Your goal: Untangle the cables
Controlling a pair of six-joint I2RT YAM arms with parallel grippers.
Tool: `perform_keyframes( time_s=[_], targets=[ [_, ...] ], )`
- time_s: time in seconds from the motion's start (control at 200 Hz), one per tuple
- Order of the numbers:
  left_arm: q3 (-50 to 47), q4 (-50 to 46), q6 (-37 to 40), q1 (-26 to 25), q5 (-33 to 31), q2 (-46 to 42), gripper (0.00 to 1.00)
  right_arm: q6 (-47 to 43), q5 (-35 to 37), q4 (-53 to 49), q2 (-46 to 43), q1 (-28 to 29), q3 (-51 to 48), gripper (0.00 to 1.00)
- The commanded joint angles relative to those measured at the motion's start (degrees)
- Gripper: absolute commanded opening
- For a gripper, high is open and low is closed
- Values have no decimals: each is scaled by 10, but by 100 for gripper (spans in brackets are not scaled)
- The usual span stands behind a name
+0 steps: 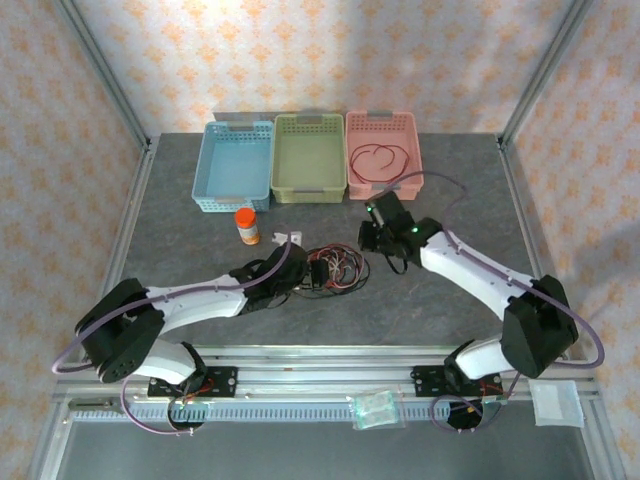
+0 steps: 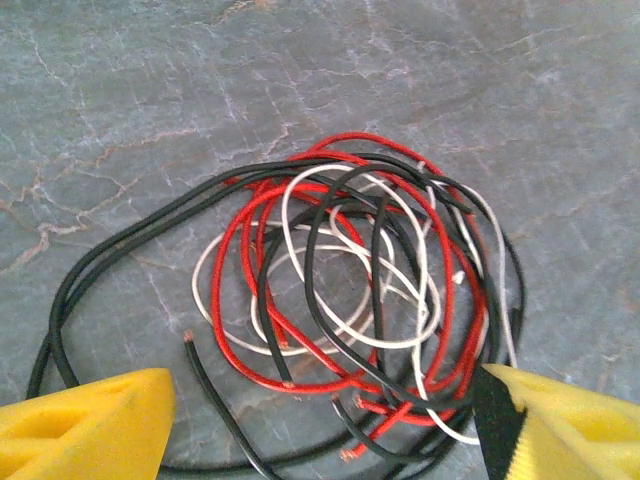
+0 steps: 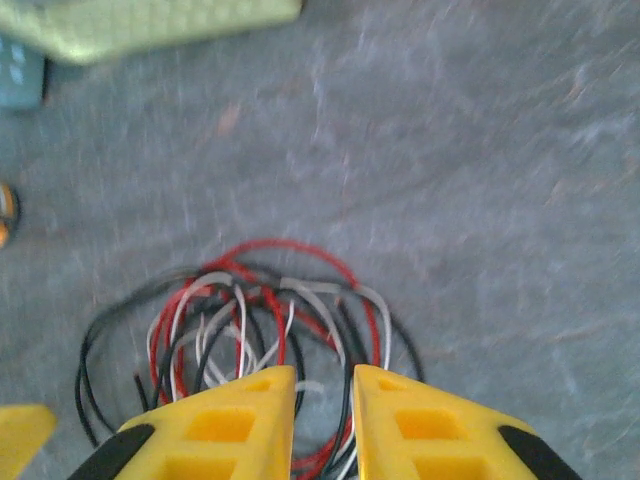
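- Grey marbled table (image 1: 200, 220), carrying all the rest
- Left arm (image 1: 190, 300), stretched from the near left corner toward the middle; right arm (image 1: 480, 270), bent in from the near right
- Three baskets in a row at the far edge, side by side: blue basket (image 1: 235, 165), green basket (image 1: 309, 160), pink basket (image 1: 380, 122)
- Cables (image 1: 336, 268): a loose tangle of red, black and white strands, flat on the table near its middle, between the two grippers, well apart from the baskets
- Left gripper (image 2: 325, 390): yellow fingers spread wide, low over the tangle, gripping nothing; a few black and red strands on the table between the tips
- Right gripper (image 3: 324, 375): fingers set almost together, only a narrow slit between, poised over the tangle's edge; red and white strands seen through the slit, yet cannot tell whether pinched or merely behind
- Red loop (image 1: 376, 161), lying alone in the pink basket
- Orange bottle (image 1: 247, 226), upright, just in front of the blue basket, left of the tangle
- Small white item (image 1: 288, 239) near the bottle, too small to tell what
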Motion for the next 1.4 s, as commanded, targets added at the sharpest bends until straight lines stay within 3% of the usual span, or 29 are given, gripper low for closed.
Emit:
perform_keyframes(
  time_s=[0.0,0.265,0.446,0.671,0.906,1.197,1.397],
  targets=[
    [-34,49,-38,-2,21,-46,80,0,-1,-17,-2,31,-18,21],
    [-109,85,-79,6,25,-114,81,-48,-4,-21,51,106,-5,18],
    [-159,157,-110,38,76,-128,81,-124,-3,-18,71,122,-4,19],
    [-178,199,-127,64,108,-134,81,-184,-2,-50,90,138,13,39],
    [-188,220,-134,87,127,-133,81,-237,9,-73,125,160,30,52],
    [-188,219,-129,93,131,-129,81,-260,11,-71,153,160,37,52],
    [-186,225,-127,93,136,-120,81,-261,48,-74,171,160,44,47]
  ],
)
